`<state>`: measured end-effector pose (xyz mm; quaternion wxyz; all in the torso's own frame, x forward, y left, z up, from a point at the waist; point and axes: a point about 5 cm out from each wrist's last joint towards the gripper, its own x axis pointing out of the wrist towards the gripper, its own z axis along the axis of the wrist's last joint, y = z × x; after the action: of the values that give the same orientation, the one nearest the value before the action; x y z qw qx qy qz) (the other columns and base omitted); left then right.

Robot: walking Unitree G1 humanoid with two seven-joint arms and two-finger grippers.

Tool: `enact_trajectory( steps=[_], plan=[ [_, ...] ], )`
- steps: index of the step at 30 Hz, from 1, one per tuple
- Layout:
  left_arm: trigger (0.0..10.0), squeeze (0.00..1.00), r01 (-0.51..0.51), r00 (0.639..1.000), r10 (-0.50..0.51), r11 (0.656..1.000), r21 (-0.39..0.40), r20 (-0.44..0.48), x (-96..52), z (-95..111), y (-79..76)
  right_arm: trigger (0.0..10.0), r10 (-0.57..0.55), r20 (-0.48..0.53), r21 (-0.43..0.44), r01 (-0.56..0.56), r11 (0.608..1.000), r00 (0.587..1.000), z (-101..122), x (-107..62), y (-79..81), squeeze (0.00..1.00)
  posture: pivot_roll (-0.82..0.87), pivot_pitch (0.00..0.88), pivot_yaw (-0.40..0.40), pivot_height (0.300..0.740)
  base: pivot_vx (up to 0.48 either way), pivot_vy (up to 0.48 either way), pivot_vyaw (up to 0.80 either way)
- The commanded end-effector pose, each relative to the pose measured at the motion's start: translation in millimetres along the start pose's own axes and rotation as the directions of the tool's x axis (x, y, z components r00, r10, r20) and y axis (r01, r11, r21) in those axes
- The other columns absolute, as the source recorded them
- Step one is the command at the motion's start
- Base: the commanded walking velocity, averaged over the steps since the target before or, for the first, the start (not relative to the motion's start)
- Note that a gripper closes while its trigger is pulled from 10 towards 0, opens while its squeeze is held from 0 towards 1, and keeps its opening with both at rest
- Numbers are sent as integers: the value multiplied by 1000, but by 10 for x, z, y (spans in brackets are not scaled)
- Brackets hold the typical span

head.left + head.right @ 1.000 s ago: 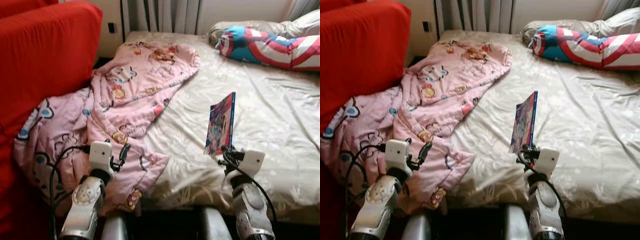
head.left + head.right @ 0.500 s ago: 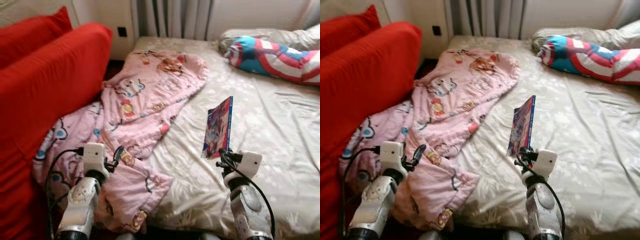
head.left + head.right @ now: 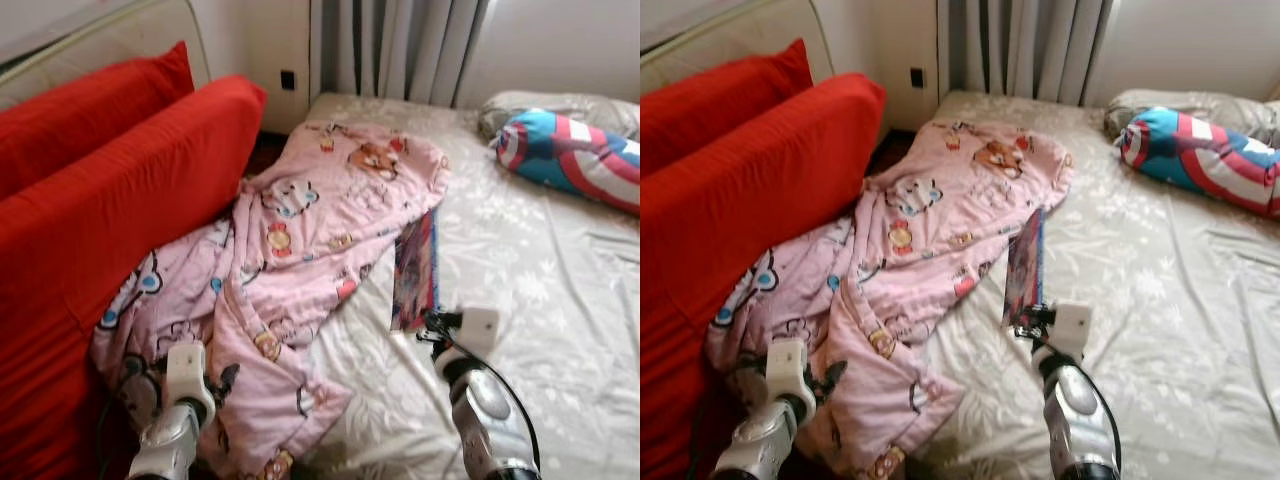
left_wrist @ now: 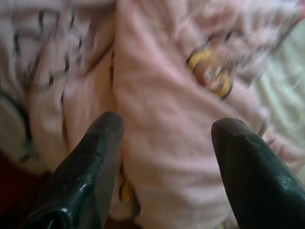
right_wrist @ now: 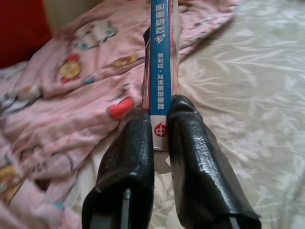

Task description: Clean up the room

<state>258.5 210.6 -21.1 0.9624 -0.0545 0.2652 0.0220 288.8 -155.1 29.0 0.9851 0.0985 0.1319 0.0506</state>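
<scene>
Right gripper (image 5: 159,125) pinching thin glossy book (image 5: 162,57) upright, left gripper (image 4: 164,143) spread wide over crumpled pink blanket (image 3: 300,230)

Blanket (image 3: 300,250) on bed's (image 3: 560,290) left, sofa (image 3: 110,210) further left, pillow (image 3: 570,160) far right

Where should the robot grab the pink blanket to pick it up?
Probably the raised fold of the pink blanket right in front of the open left pincer, coming straight in from the foot of the bed. The bunched ridge there stands up between the fingers, giving more to pinch than the flat parts. The right pincer is busy holding the book.
</scene>
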Motion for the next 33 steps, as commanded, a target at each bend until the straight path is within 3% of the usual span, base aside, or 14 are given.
enact_trajectory(
  steps=[1, 4, 9, 12, 19, 22, 33],
  plan=[
    [10000, 0, -29, 999, 30, 1000, 12, -26, -20, -68, 50, 10000, 57, 22, -36, -56, 998, 998, 65, 17, 54, 0, -19, 0, -20, 740, 0, 0, 0],
    [10000, 0, -79, 995, 79, 997, -8, -67, -77, -216, 126, 10000, 113, 8, -92, -112, 989, 994, 45, -3, 65, 0, -11, 0, -24, 740, 0, 0, 0],
    [10000, 0, -103, 991, 103, 995, 6, -82, -109, -284, 159, 10000, 126, 6, -83, -125, 989, 992, 34, 1, 78, 0, 9, 0, -27, 740, 0, 0, 0],
    [10000, 0, -109, 979, 122, 990, 86, -161, -171, -464, 161, 10000, 158, -17, -69, -158, 985, 987, -68, -18, 181, 0, 10, 0, -8, 740, 0, 0, 0],
    [10000, 0, -93, 973, 116, 988, 123, -199, -218, -599, 97, 10000, 17, 50, 48, -19, 999, 999, -29, -4, 170, 0, -13, 0, 15, 740, 0, 0, 0],
    [10000, 0, -20, 976, 64, 979, 205, -209, -212, -624, 4, 10000, 18, 55, 66, -22, 998, 998, -28, -2, 206, 0, -22, 0, 17, 740, 0, -90, 0],
    [10000, 0, -30, 970, 80, 976, 216, -229, -245, -693, 3, 10000, -2, 51, 87, -2, 996, 999, -9, 21, 175, 0, -13, 0, 2, 740, 0, -262, -443]
  ],
)
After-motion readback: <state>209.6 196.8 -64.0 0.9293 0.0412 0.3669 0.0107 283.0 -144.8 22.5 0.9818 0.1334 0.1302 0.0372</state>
